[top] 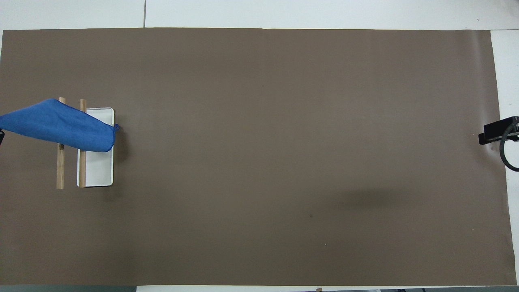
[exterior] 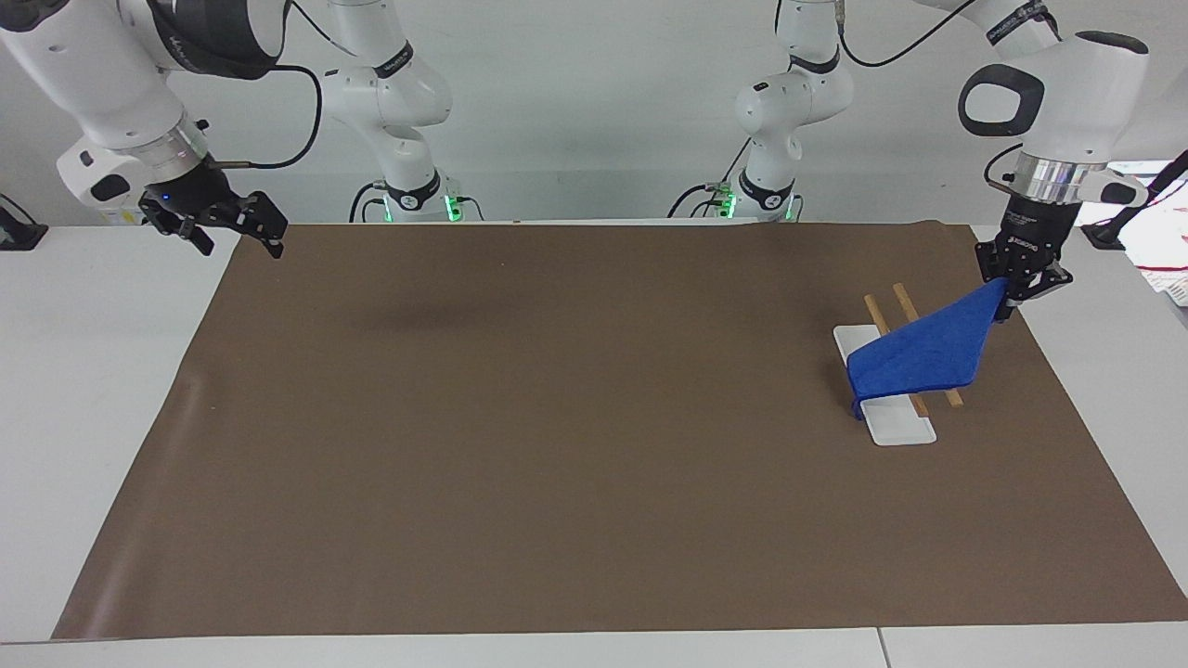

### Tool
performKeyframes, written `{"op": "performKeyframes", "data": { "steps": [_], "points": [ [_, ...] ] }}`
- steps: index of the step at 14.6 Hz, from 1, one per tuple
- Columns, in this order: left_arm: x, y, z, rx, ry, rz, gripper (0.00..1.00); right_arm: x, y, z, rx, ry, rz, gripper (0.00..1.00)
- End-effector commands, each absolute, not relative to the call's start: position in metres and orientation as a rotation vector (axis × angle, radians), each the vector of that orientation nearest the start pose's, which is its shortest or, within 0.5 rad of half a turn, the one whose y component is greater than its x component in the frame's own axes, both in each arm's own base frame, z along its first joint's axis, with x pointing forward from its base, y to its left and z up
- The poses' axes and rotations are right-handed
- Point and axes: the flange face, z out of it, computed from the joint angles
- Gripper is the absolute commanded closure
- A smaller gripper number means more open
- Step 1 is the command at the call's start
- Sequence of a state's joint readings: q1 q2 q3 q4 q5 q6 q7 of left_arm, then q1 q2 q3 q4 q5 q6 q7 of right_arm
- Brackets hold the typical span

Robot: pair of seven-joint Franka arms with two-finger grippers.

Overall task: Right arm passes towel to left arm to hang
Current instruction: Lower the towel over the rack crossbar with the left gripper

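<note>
A brown mat (exterior: 557,417) covered most of the white tabletop (exterior: 93,371), with a pale wall at the robots' end. Toward the left arm's end of the tabletop stood a small rack: a white base (exterior: 896,422) carrying two wooden rails (exterior: 905,299) side by side. The blue towel (exterior: 923,357) lay stretched across both rails, one corner pinched in the left gripper (exterior: 1007,301), whose fingers were closed tight on the cloth just off the rack, over the mat's edge at that end. From that raised corner the towel sloped down over the rails, and its lower edge hung over the white base on the side toward the middle of the mat. In the overhead view the towel (top: 61,125) ran off the frame's edge, the left gripper almost wholly out of sight there. The right gripper (exterior: 232,227) hung empty, fingers spread wide, a blue light showing on it, above the middle of the mat's edge at the right arm's end, well apart from the rack; that arm waited.
</note>
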State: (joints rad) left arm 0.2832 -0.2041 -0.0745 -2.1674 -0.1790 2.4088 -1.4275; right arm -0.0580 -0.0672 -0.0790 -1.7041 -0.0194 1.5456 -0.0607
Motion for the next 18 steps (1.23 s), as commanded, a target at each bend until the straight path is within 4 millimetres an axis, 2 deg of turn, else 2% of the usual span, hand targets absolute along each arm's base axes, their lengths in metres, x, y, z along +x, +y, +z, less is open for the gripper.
{"op": "performKeyframes", "data": {
  "steps": [1, 3, 5, 9, 10, 11, 15, 18],
  "points": [
    [0.513, 0.122, 0.523, 1.719, 2.132, 0.473, 1.00, 0.512, -0.078, 0.598, -3.153, 0.092, 0.145, 0.00],
    [0.514, 0.134, 0.516, 1.703, 2.147, 0.484, 1.00, 0.505, -0.085, 0.599, -3.142, 0.121, 0.192, 0.00],
    [0.512, 0.135, 0.504, 1.711, 2.165, 0.459, 1.00, 0.501, -0.091, 0.602, -3.137, 0.140, 0.189, 0.00],
    [0.502, 0.135, 0.474, 1.722, 2.204, 0.411, 1.00, 0.500, -0.084, 0.604, -3.134, 0.128, 0.178, 0.00],
    [0.501, 0.137, 0.470, 1.718, 2.210, 0.411, 1.00, 0.500, -0.084, 0.605, -3.134, 0.125, 0.176, 0.00],
    [0.500, 0.149, 0.461, 1.699, 2.238, 0.403, 1.00, 0.499, -0.084, 0.603, -3.131, 0.125, 0.182, 0.00],
    [0.504, 0.157, 0.446, 1.690, 2.259, 0.387, 1.00, 0.504, -0.084, 0.602, -3.133, 0.123, 0.163, 0.00],
    [0.500, 0.171, 0.438, 1.666, 2.288, 0.386, 1.00, 0.504, -0.085, 0.602, -3.131, 0.123, 0.165, 0.00]
  ]
}}
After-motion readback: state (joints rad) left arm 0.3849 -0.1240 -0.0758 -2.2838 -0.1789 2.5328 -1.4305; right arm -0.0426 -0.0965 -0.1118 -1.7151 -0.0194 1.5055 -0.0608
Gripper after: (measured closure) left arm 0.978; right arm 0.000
